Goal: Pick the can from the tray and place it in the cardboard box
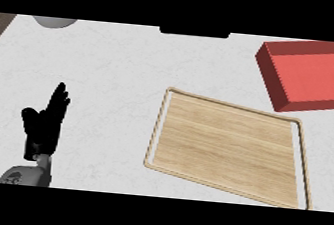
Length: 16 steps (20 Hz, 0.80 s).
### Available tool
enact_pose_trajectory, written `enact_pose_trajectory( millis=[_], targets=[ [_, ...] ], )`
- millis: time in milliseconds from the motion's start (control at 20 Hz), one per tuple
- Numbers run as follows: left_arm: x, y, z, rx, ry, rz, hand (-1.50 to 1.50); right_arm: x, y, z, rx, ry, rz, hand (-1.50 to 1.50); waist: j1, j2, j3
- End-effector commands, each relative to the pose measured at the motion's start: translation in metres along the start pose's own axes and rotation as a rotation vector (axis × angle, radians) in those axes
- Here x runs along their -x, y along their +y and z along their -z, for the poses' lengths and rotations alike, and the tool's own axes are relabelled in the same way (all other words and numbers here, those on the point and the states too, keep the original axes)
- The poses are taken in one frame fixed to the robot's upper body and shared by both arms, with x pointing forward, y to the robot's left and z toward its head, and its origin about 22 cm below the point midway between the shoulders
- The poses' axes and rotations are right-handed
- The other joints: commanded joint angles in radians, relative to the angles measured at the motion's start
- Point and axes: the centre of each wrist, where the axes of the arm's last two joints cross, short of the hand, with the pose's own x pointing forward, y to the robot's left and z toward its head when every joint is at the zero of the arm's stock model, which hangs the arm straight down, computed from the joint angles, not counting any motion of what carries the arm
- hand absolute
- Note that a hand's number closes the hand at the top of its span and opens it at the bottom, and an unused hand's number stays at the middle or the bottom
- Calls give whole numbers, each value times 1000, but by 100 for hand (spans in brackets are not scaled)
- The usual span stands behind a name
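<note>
Wooden tray [230, 147] mid-counter: no can visible. Red box [314, 74] far right corner. Left hand [44, 124] near left edge, fingers straight, resting. Can handling: cannot judge.

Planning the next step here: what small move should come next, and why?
Probably none toward a grasp yet: no can shows on the wooden tray or in the red box. The left hand rests open at the left; the right hand is out of view. Locate the can first.

Wood, marble, matt red
Tray [230, 147] shows pale wood grain; counter [106, 74] around it veined white marble; box [314, 77] matt red.
</note>
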Motion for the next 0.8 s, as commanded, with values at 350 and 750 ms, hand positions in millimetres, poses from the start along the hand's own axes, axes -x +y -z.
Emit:
enact_pose_trajectory(
  millis=[350,750],
  targets=[
    [-22,-10,24,36,-3,10,0,44,-14,53,57,48,89,150,39,11,1],
    [-18,-25,19,52,-33,16,0,60,31,134,71,51,132,150,61,16,1]
  ],
)
